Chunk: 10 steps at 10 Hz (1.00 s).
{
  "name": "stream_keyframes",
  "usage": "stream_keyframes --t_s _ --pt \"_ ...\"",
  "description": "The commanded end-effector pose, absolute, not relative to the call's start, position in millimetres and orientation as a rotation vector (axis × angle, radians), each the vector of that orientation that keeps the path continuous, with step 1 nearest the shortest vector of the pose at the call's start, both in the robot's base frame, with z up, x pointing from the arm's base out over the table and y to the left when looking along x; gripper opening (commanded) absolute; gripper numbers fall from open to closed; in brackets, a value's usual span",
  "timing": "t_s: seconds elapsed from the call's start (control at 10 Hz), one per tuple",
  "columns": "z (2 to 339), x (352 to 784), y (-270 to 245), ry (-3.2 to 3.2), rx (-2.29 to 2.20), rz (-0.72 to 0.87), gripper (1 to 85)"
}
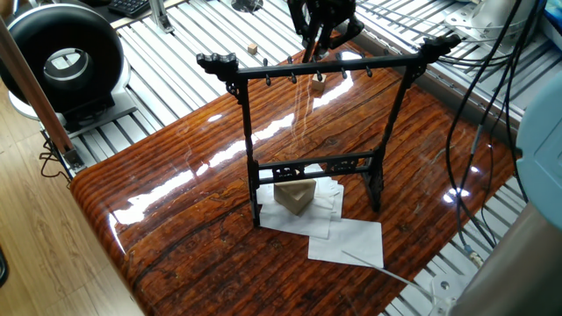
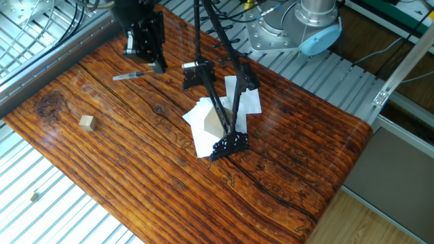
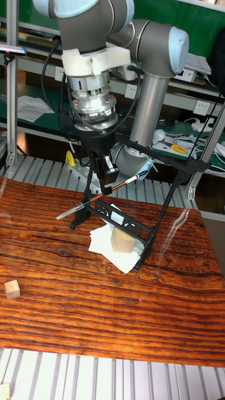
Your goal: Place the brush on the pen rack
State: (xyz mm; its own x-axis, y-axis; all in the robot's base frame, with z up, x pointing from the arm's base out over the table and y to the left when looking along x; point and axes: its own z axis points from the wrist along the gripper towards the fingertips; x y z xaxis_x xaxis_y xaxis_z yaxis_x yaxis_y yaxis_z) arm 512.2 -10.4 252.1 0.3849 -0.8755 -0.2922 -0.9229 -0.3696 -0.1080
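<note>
The glossy, dark-grained wooden table top [image 2: 285, 149] carried the tall black pen rack [image 1: 316, 140], a frame of two uprights, a pegged top crossbar, an ornate lower rail and feet. In the tall fixed view the rack [image 3: 140, 194] stood at about 3 o'clock from the black two-finger gripper [image 3: 106, 178], close beside it. The gripper's jaws were clamped on the thin, dark-shafted writing brush [image 3: 94, 201], holding it clear of the table. The brush's long axis lay near horizontal, tilted: one end rose toward 2 o'clock, toward the rack's nearer end, and the greyer end dropped toward 8 o'clock. In the other fixed view the brush [image 2: 132, 74] stuck out of the gripper [image 2: 154, 62] toward 9 o'clock, away from the rack [image 2: 220, 81]. Judgement: the brush must be brought up to the pegged crossbar, so the nearer upright and crossbar end stand in the path. Which peg it was lined up with could not be told. Several white paper sheets [image 1: 347, 239] lay under the rack's feet, with a tan wedge-shaped block [image 1: 295, 197] on them. A small tan wooden cube [image 2: 86, 122] sat well apart at about 7 o'clock from the gripper.
</note>
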Motion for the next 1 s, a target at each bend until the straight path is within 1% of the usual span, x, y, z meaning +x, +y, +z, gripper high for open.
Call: stream_keyframes --t_s 0.0,0.4,0.9 --pt "259 511 -12 1.619 -2.367 0.262 1.0" --pt "270 503 -14 1.66 -2.342 0.261 1.0" --pt "270 510 -16 1.687 -2.32 0.22 1.0"
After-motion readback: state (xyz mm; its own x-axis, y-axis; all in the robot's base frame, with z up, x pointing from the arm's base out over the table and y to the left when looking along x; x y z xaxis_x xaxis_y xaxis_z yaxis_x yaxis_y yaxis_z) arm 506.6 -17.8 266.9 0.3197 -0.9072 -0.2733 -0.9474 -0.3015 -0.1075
